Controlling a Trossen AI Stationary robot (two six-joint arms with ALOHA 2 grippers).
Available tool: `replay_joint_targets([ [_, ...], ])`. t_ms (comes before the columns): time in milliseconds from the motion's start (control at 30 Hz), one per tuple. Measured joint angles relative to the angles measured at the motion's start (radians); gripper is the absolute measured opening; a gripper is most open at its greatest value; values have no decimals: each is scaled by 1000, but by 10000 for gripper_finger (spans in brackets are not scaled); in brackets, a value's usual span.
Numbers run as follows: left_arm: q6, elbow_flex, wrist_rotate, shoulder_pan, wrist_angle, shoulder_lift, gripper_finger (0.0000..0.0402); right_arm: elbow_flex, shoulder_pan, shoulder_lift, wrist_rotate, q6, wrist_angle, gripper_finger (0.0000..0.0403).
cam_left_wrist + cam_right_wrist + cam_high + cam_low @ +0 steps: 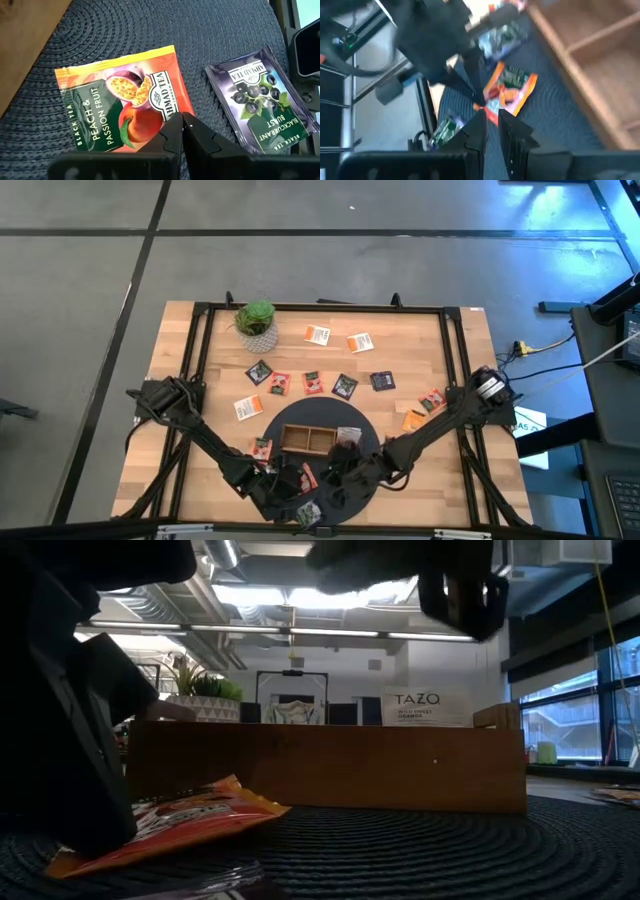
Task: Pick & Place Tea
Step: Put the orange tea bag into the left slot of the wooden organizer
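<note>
My left gripper is shut at the edge of an orange peach tea packet that lies on the dark round mat; it also shows in the low view. A purple tea packet lies beside it. My right gripper hangs over the mat near the brown wooden tray, its fingers close together with nothing between them. A white-orange tea packet stands up behind the tray's near wall. My left gripper has its shut fingertips on the orange packet's edge, close to one corner. The fingers come from above, slanting down. The packet lies on the mat, its free end a little raised in the low view.
Several more tea packets lie spread on the wooden table beyond the mat, two at its right. A small green potted plant stands at the far left. A black-green packet lies at the mat's near edge.
</note>
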Motion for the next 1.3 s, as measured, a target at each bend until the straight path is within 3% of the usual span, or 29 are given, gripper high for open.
replay_joint_targets([
  [167,44,0,3,0,0,0,7,0,-8,47,-45,201,5,53],
  [533,83,0,5,0,-2,0,6,0,-10,61,-54,150,66,56],
  [967,171,0,19,0,-4,0,7,0,-13,61,3,271,117,168],
  [1300,284,0,21,0,-5,0,12,0,-13,64,-1,284,126,168],
])
